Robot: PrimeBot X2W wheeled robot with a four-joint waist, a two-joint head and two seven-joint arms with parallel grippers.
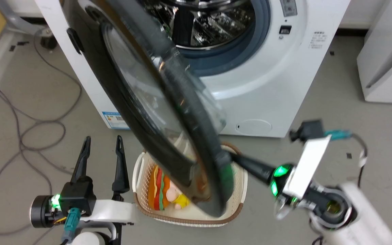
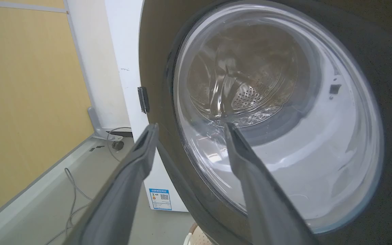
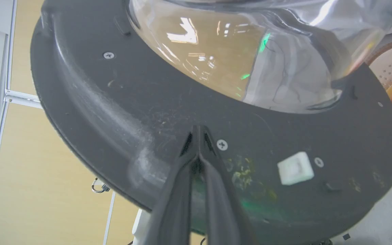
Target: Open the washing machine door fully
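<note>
The washing machine door [image 1: 148,109] is standing partly swung out from the white machine [image 1: 267,85], hinged on the robot's left side and turning its rim almost edge-on to the head camera, with its free edge hanging over a pale basket [image 1: 138,180] on the floor in front. The opening behind it is showing the steel drum [image 1: 209,20] and the grey rubber ring [image 1: 250,44] around it. The right gripper [image 1: 233,157] is reaching in from the lower right, its 2 fingers lying together with nothing between them, and its tips are meeting the door's dark inner face close to the free edge. In the right wrist view the same gripper [image 3: 198,131] is pressing its joined tips against that scuffed inner face just beside a screw [image 3: 222,145], with a small white block [image 3: 295,168] to one side and the bulging glass bowl [image 3: 250,58] beyond. The left gripper [image 1: 103,139] is hovering at the lower left, fingers apart and empty, pointing up the view and clear of the door. In the left wrist view its spread fingers [image 2: 191,127] are pointing at the door's outer side [image 2: 277,112], where the drum is showing through the glass. A striped burger-like soft toy [image 1: 158,189] is lying in the basket, and grey cables [image 1: 22,136] are trailing across the floor at the left.
</note>
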